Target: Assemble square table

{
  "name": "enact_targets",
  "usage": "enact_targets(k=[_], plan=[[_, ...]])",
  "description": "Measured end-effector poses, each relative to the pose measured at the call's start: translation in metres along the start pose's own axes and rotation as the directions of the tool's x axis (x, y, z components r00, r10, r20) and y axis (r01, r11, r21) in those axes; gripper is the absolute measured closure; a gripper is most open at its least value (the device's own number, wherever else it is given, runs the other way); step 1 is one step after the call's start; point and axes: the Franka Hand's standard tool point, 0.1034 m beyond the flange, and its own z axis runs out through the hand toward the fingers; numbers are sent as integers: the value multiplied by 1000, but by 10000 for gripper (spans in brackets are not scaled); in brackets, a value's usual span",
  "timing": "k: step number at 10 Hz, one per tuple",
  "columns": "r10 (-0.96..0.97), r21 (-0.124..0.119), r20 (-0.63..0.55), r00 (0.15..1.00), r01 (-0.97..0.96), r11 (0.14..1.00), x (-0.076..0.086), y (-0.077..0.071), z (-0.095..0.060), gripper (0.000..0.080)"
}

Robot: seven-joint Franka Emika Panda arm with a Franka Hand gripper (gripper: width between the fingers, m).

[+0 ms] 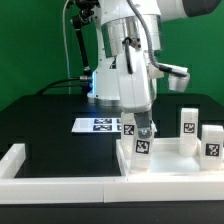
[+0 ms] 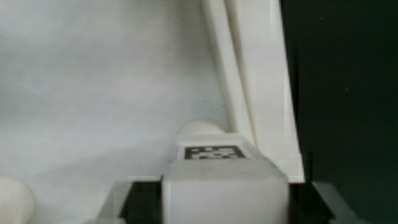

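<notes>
My gripper (image 1: 142,134) is shut on a white block leg (image 1: 143,146) with a black-and-white tag and holds it upright over the near-left part of the white square tabletop (image 1: 172,163). In the wrist view the leg (image 2: 217,160) sits between the dark fingers (image 2: 143,203), its rounded end just above the tabletop's flat inside (image 2: 107,90), close to the raised rim (image 2: 249,70). Two more tagged legs (image 1: 188,121) (image 1: 212,141) stand at the tabletop's far right. Another tagged white piece (image 1: 128,126) shows just behind the gripper.
The marker board (image 1: 98,125) lies on the black table behind the gripper. Low white wall bars run along the front (image 1: 60,183) and the exterior view's left (image 1: 14,157). A green backdrop stands behind the arm.
</notes>
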Motion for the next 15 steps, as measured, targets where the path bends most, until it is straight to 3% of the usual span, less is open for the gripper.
enact_targets(k=[2,3,4,5,6,8,9,10,11,13,14,15], plan=[[-69,-2,-1,998,69,998,0,1,0,505],[-194,23,-23,981,194,981,-3,3,2,325],[-342,2,-37,939,342,940,-6,11,8,210],[-517,-28,-47,855,516,856,-10,14,10,210],[-557,-28,-46,829,557,830,-9,13,10,162],[-660,-34,-42,750,659,751,-8,13,10,153],[-763,-44,-38,645,762,646,-4,12,9,153],[-877,-62,-36,480,875,481,5,5,8,151],[-918,-71,-32,394,916,396,7,3,9,151],[-910,-70,-31,413,907,414,5,4,10,151],[-910,-70,-31,413,907,415,6,4,10,275],[-904,-69,-32,426,901,428,5,4,10,275]])
